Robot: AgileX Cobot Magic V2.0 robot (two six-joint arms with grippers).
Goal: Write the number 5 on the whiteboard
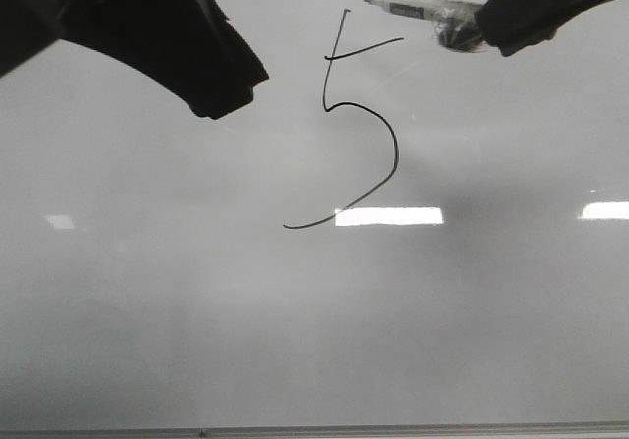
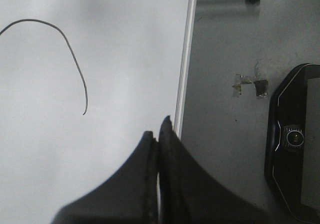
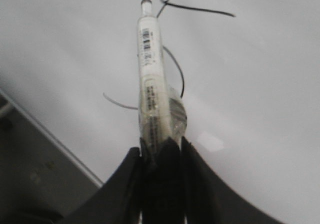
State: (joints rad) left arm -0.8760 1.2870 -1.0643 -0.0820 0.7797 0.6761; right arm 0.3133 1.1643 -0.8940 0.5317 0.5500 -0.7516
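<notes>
Thin black marker-drawn number 5 (image 1: 360, 130) complete mid-way across glossy pale whiteboard (image 1: 197, 311), right gripper (image 3: 161, 146) clamped on white barrel marker pen (image 3: 151, 73), tip apparently lifted to avoid smudging, left gripper (image 2: 158, 136) closed, empty, parked aside.

A handwritten 5 is the only readable sign.
The number 5 (image 1: 359, 125) stands in thin black line on the whiteboard (image 1: 197, 311); the marker (image 3: 151, 73) carries a barcode label, its print too small to read.
</notes>
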